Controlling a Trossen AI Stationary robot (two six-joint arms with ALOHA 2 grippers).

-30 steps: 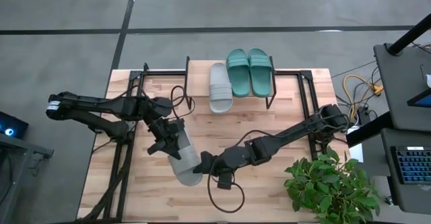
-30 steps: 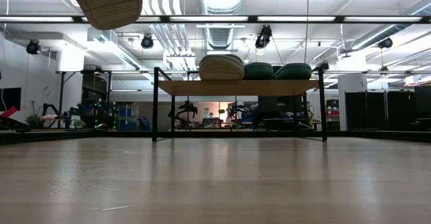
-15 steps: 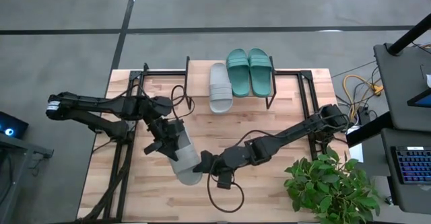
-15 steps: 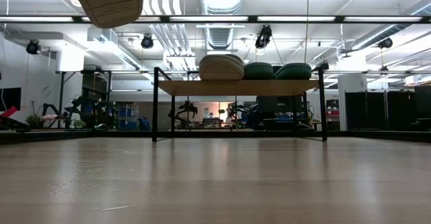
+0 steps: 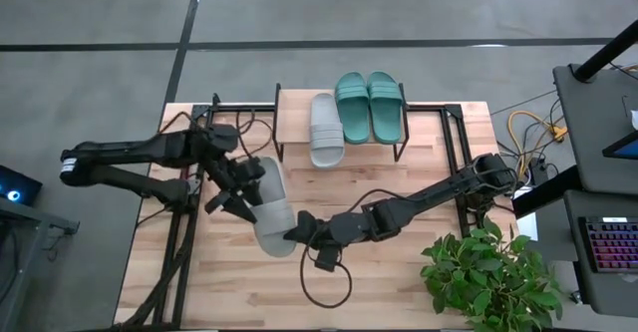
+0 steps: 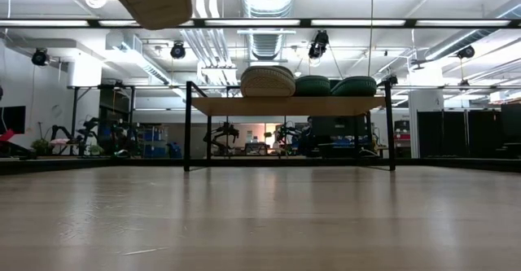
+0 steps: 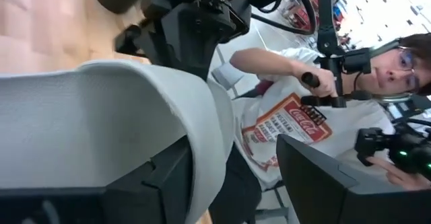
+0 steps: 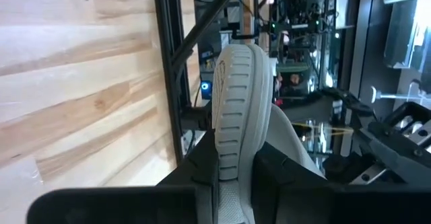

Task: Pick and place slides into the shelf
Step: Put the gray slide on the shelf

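Grey slide (image 5: 270,208) between both tools

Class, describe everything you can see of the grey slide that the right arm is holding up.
The grey slide is light grey, with a wide strap and a ribbed sole edge. It hangs in the air above the table, clear of the shelf. The left gripper is open at one side, and the right gripper clamps the end.

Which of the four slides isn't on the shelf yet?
The second grey slide. The right gripper holds it above the table, while the other grey slide and the teal pair sit on the shelf.
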